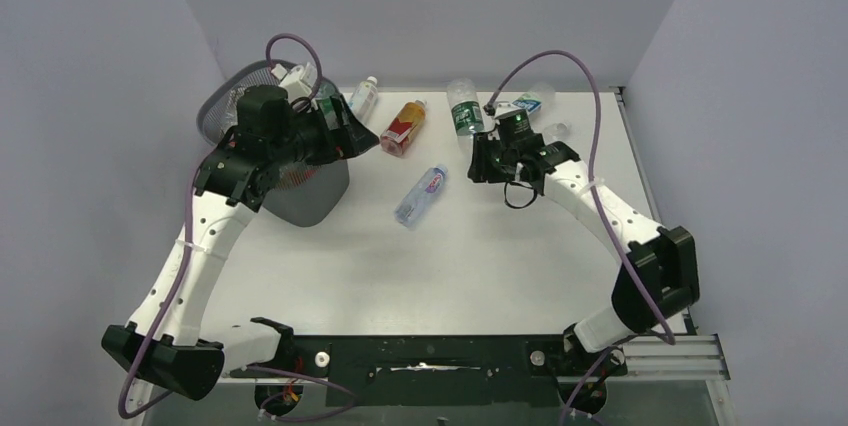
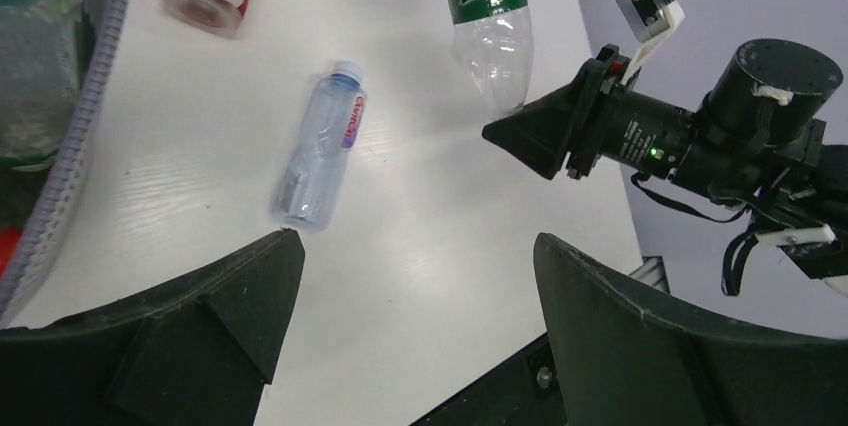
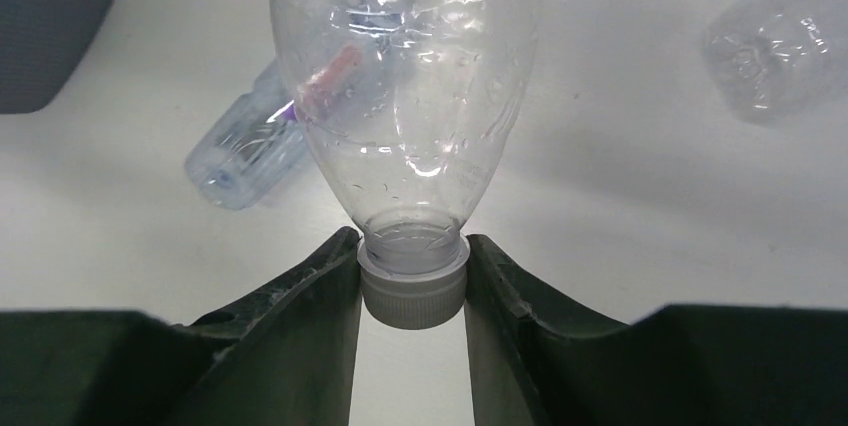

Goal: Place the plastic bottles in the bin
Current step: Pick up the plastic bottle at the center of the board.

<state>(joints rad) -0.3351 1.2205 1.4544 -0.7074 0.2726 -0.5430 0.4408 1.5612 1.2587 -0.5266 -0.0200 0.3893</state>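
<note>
My right hand (image 3: 413, 271) is closed on the white cap (image 3: 413, 294) of the clear bottle with the green label (image 2: 488, 16), one finger on each side and nothing else pinched. The bottle stretches away from me toward the far side of the counter (image 1: 450, 266), and I cannot tell whether its body rests on it or has come off. That small grip worries me most. The cap is round and ridged and the whole body hangs out beyond it, so I judge that a quick lift or turn could swivel the bottle between my fingers or let it slip free. The bin (image 1: 310, 196) stands well apart, at the far left, with my left hand (image 2: 417, 246) above it, spread wide and holding nothing. Carrying across, I could clip the left arm unless it gives way first. The small clear bottle (image 1: 421, 194) and the amber bottle with the red label (image 1: 404, 126) lie between me and the bin, so a low carry might knock them and send them rolling. The bin is tall. If the dangling end drops below the rim, I expect it to catch there and twist out of my grip.
</note>
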